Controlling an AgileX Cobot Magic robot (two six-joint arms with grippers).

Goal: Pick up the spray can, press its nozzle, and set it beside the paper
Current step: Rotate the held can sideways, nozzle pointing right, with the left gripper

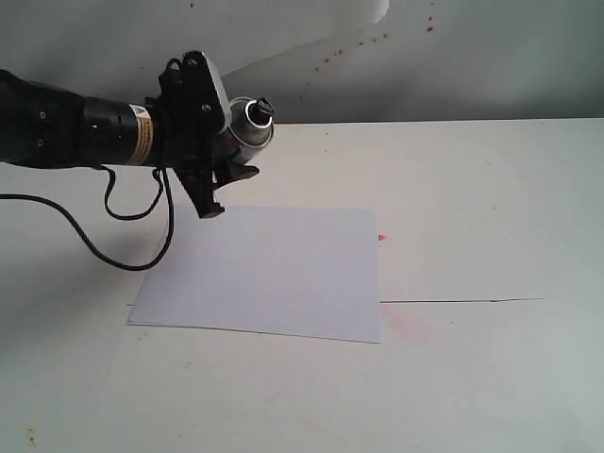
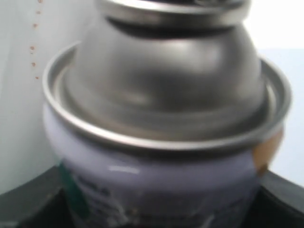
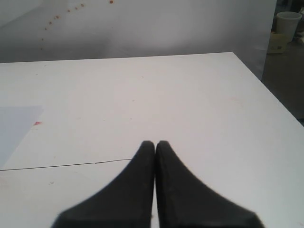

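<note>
Spray can (image 1: 249, 128) clamped aloft in left pincer (image 1: 229, 179); right pincer (image 3: 155, 145) tips pressed together.

silver spray can (image 1: 247, 127) (black nozzle (image 1: 263, 109)) tilted aloft, white paper (image 1: 274, 274) flat.

I see a silver spray can (image 1: 247, 127) with a pale, green-marked label, black nozzle (image 1: 263, 109), plain white paper (image 1: 274, 274), white table (image 1: 472, 208) with red specks.
</note>
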